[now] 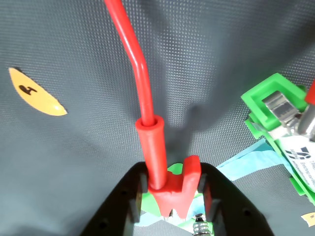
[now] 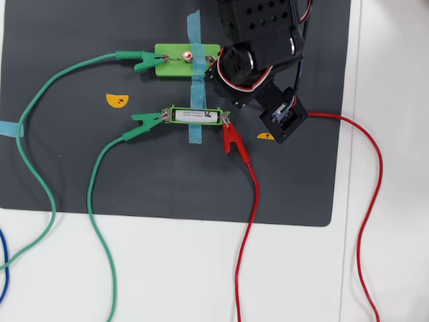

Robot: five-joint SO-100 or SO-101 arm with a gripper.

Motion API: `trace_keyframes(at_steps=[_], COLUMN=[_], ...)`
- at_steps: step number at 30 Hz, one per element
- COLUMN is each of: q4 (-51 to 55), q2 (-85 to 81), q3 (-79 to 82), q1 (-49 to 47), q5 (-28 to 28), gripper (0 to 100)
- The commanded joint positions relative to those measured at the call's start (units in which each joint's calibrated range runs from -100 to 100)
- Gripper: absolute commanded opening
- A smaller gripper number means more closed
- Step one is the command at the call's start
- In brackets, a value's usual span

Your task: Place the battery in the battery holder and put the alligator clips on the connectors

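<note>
Careful: your gripper (image 1: 172, 209) squeezes the red clip (image 1: 170, 189); its wire (image 1: 140, 73), running toward 12 o'clock in the wrist view, could tug it loose.

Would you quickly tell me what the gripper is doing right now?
Gripper: closed on a red alligator clip, its red wire leading away.

On the battery (image 1: 301, 156) beside me I see fine dark print and a slanted logo mark, too small and cut off to read. The yellow half-round sticker (image 1: 35, 92) on the counter (image 1: 74, 162) carries one black symbol (it may be a letter or a small figure; I cannot tell which). In the overhead view, the stickers' (image 2: 116, 100) marks are mere specks.
</note>
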Motion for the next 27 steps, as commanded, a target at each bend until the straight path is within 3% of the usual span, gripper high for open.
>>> trace_keyframes(at_steps=[1, 8, 19, 27], q4=[0.4, 0.4, 0.4, 3.8], q2=[-1.6, -1.5, -1.7, -6.5], q3=[-0.2, -0.1, 1.4, 1.6], q1=[1.2, 1.2, 1.1, -2.5], q5=[-0.3, 2.6, 3.0, 3.0], gripper=[1, 3, 28, 29])
